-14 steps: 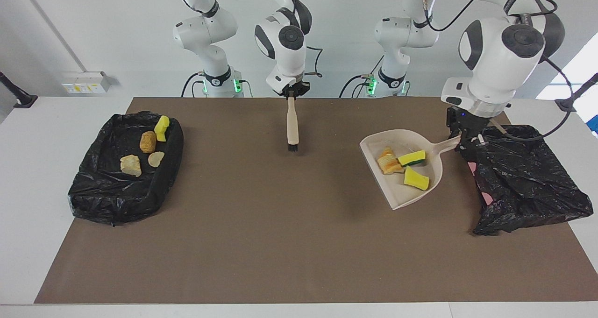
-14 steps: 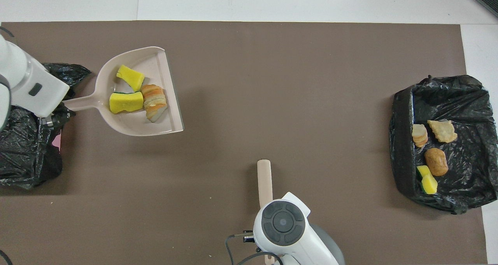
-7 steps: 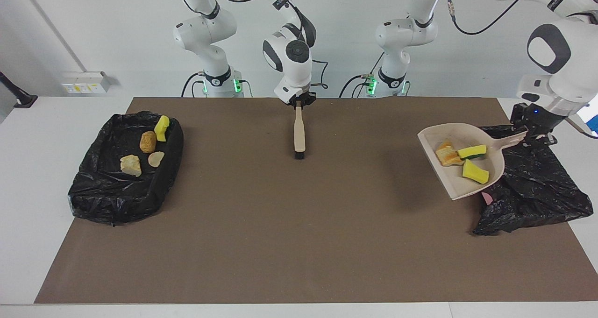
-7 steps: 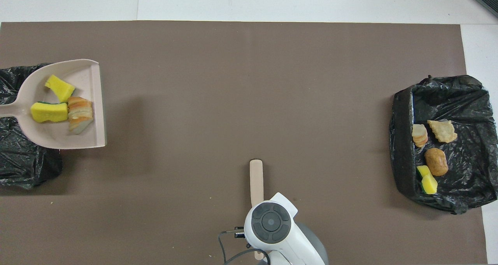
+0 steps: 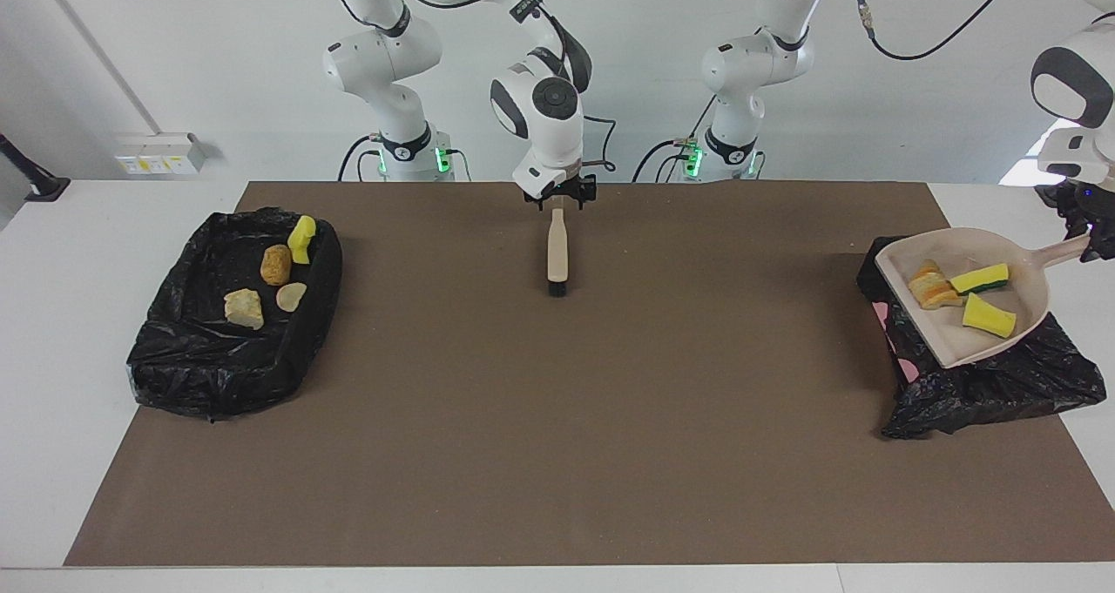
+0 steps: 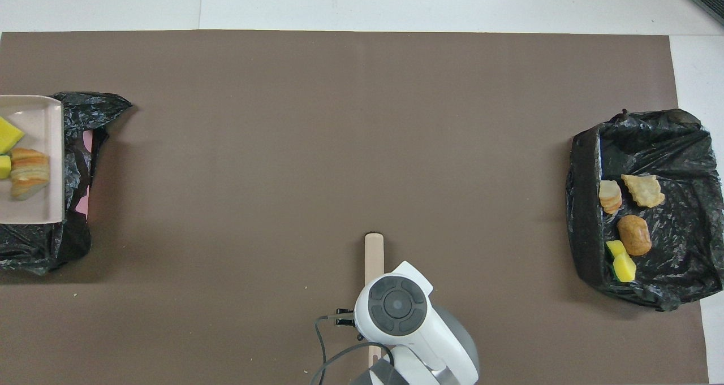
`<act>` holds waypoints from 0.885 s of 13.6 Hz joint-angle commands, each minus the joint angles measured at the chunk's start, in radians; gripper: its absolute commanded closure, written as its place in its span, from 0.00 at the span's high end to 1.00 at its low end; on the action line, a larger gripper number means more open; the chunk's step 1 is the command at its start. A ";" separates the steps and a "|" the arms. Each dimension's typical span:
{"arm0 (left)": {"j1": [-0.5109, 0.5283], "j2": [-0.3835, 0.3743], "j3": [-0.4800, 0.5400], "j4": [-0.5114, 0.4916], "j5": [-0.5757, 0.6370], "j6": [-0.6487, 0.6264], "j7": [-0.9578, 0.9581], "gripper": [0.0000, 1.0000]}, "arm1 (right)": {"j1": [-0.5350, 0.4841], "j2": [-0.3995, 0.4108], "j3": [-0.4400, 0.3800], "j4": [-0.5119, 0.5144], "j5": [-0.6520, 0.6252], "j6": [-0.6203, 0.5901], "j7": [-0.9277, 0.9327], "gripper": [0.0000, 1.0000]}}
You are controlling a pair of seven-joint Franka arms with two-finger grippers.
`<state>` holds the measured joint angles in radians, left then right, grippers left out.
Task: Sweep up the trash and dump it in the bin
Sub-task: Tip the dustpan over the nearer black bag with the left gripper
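Gripping the dustpan by its handle, the left gripper carries three trash scraps over a black bin bag. Toward the right arm's end, the right gripper stands released above the brush; four scraps lie in the lined bin there.

Brown mat — wall socket box on the wall

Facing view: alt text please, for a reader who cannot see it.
The left gripper holds a beige dustpan with three trash scraps over a black-bagged bin at the left arm's end. The right gripper, open, hangs above a brush lying mid-mat; four more scraps sit in a black-lined tray at the right arm's end.
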<state>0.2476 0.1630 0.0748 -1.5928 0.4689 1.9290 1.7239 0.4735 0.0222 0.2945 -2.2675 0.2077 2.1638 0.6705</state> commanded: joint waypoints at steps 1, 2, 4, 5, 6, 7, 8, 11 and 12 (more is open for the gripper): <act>0.035 -0.005 -0.009 -0.053 0.161 0.099 -0.006 0.00 | -0.125 0.013 0.003 0.084 -0.062 -0.016 -0.070 1.00; 0.035 -0.014 -0.009 -0.097 0.228 0.146 -0.013 0.00 | -0.153 0.009 -0.001 0.094 -0.070 -0.018 -0.096 1.00; 0.021 -0.019 -0.012 -0.151 0.371 0.176 -0.132 0.00 | -0.252 -0.013 0.000 0.120 -0.125 -0.028 -0.161 1.00; 0.016 -0.019 -0.012 -0.177 0.437 0.192 -0.183 0.00 | -0.294 -0.025 -0.001 0.144 -0.151 -0.054 -0.208 1.00; 0.016 -0.023 -0.012 -0.182 0.480 0.200 -0.197 0.00 | -0.321 -0.028 -0.006 0.176 -0.163 -0.090 -0.253 1.00; 0.016 -0.025 -0.012 -0.181 0.525 0.199 -0.198 0.00 | -0.328 -0.028 -0.032 0.215 -0.183 -0.131 -0.285 1.00; 0.016 -0.029 -0.012 -0.177 0.578 0.199 -0.199 0.00 | -0.328 -0.028 -0.076 0.259 -0.206 -0.166 -0.308 1.00; 0.016 -0.059 -0.012 -0.158 0.669 0.191 -0.196 0.00 | -0.329 -0.031 -0.207 0.373 -0.212 -0.251 -0.432 1.00; 0.016 -0.069 -0.012 -0.154 0.683 0.191 -0.195 0.00 | -0.331 -0.034 -0.251 0.397 -0.212 -0.271 -0.490 1.00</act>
<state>0.2668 0.1314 0.0578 -1.7411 1.1075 2.1087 1.5350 0.1494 -0.0153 0.0951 -1.9261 0.0127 1.9394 0.2669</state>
